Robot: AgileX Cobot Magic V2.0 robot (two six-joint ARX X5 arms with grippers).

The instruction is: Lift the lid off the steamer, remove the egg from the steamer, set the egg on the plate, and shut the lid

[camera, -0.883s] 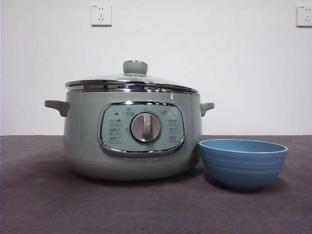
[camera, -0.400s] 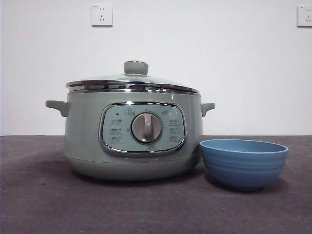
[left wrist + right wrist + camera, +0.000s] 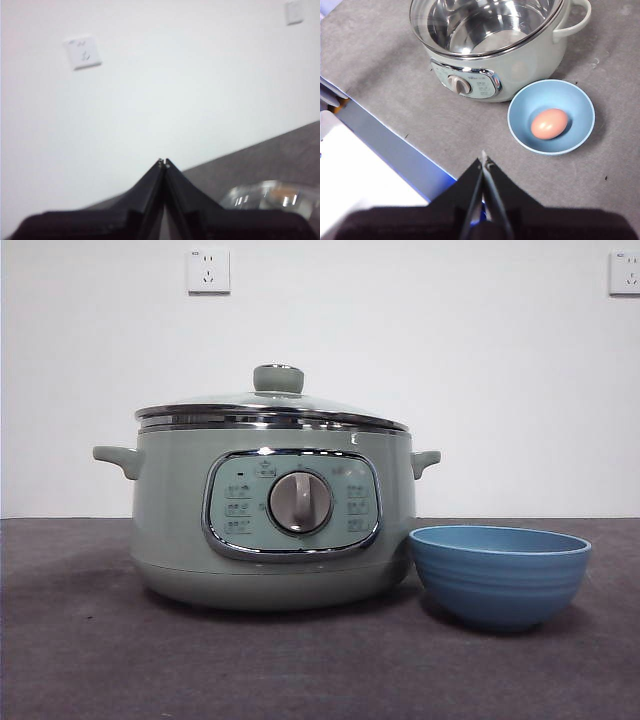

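I see the lid (image 3: 272, 408) seated on the steamer (image 3: 270, 530), the egg (image 3: 549, 123) in the plate (image 3: 551, 117) beyond my closed, empty right gripper (image 3: 484, 158); left gripper (image 3: 163, 162) closed too.

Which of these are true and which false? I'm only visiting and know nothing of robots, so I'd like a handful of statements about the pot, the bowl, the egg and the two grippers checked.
1. The egg lies in the plate. True.
2. The lid is off the steamer. False: it sits closed on the pot.
3. The right gripper holds the egg. False: its jaws are shut on nothing, above the table.
4. The left gripper has its jaws shut. True.
5. The plate stands beside the steamer. True.
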